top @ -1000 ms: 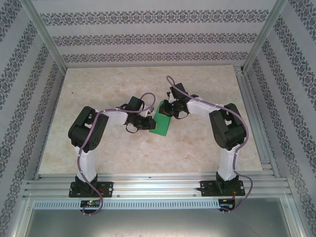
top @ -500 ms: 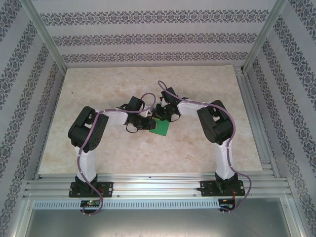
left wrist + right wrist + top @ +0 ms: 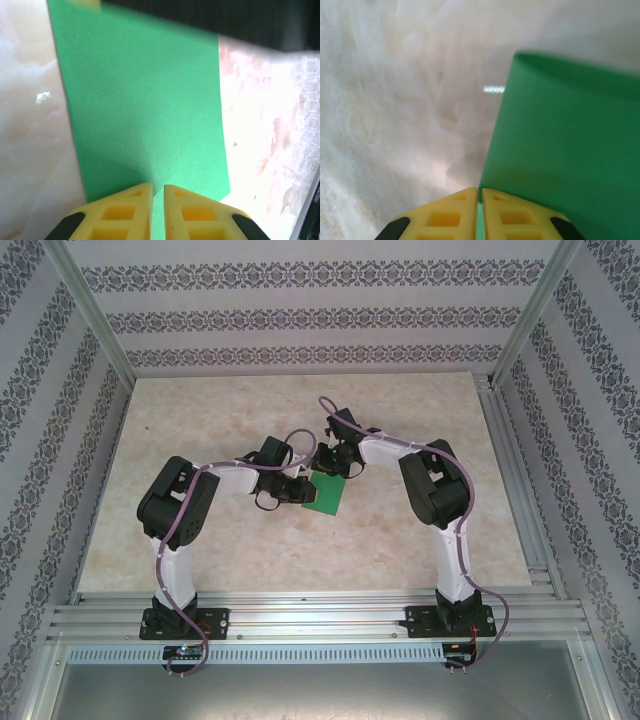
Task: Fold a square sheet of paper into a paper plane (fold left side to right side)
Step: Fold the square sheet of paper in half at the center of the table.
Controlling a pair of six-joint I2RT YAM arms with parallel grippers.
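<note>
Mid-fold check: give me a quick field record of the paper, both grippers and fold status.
paper: bright green paper sheet, partly curled over on the beige marble-pattern table, between the grippers
left gripper: shut, tips over one edge of the sheet
right gripper: shut, tips at a side edge of the sheet
grip: right gripper pinches the sheet's edge; sheet seen face-on in the left wrist view, curled over in the right
fold status: no dart point visible yet

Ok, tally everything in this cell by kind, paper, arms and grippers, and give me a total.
green paper sheet: 1
robot arms: 2, left arm and right arm
grippers: 2, left gripper and right gripper
total: 5
</note>
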